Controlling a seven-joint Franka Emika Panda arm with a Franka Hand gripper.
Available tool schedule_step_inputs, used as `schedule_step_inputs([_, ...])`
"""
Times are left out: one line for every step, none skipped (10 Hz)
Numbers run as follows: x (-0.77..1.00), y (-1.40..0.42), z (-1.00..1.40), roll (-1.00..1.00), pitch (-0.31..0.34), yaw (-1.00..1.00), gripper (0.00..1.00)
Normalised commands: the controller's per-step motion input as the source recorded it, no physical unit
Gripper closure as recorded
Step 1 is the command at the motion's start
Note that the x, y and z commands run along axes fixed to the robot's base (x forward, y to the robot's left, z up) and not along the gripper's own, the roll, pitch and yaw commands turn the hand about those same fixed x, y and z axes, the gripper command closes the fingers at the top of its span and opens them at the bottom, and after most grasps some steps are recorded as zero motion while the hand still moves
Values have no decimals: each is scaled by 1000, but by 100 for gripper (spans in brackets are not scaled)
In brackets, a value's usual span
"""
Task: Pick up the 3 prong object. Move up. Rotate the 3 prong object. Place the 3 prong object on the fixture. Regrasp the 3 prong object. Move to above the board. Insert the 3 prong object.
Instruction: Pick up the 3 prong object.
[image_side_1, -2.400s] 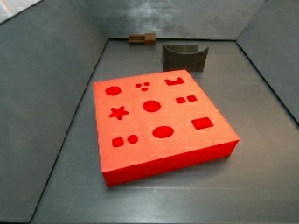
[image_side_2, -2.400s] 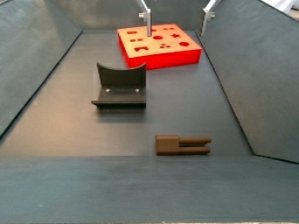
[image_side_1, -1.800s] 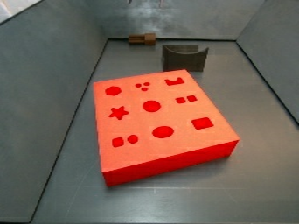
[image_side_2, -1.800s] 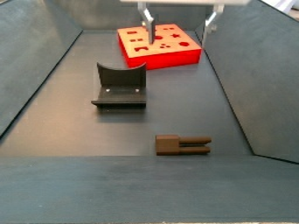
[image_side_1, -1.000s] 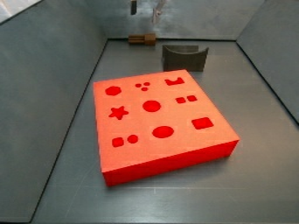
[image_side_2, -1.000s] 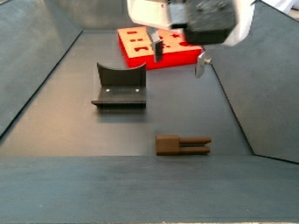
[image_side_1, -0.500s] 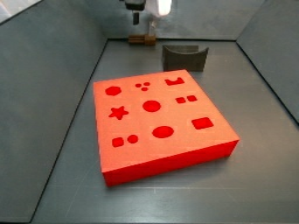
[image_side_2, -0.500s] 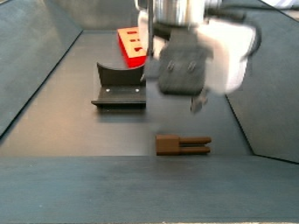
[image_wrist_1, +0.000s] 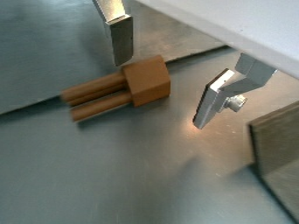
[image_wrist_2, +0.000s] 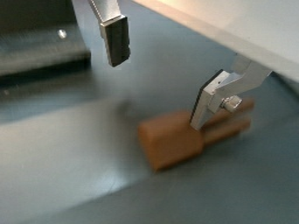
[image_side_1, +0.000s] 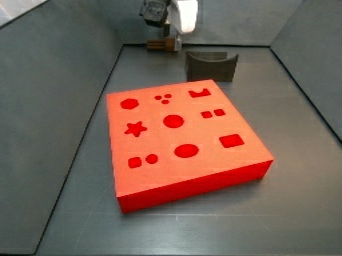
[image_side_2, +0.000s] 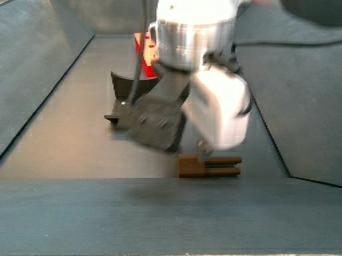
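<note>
Your gripper hangs low over the peg, fingers spread apart, gripping nothing; the peg lies on the floor at the far end beside the fixture; no readable writing anywhere.

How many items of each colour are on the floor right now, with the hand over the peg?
Brown: 1, the 3 prong object, below the open hand
Red: 1, the board
Dark grey: 1, the fixture
Total: 3
</note>
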Motion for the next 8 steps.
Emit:
schedule_step_inputs([0, 549, 0, -51, -37, -389, 0])
schedule_step_inputs([-60, 49, 0, -29, 0, 0, 0])
schedule_step_inputs([-37, -23, -640, 0, -234, -254, 0])
schedule_step_inputs([189, -140, -634, -53, -277, -466, 0])
schedule_step_inputs([309, -174, -571, -89, -303, -509, 0])
schedule_step_inputs([329, -146, -589, -89, -294, -511, 0])
schedule_step_inputs([311, -151, -597, -83, -286, -526, 0])
schedule_step_inputs([40, 89, -586, -97, -251, -266, 0])
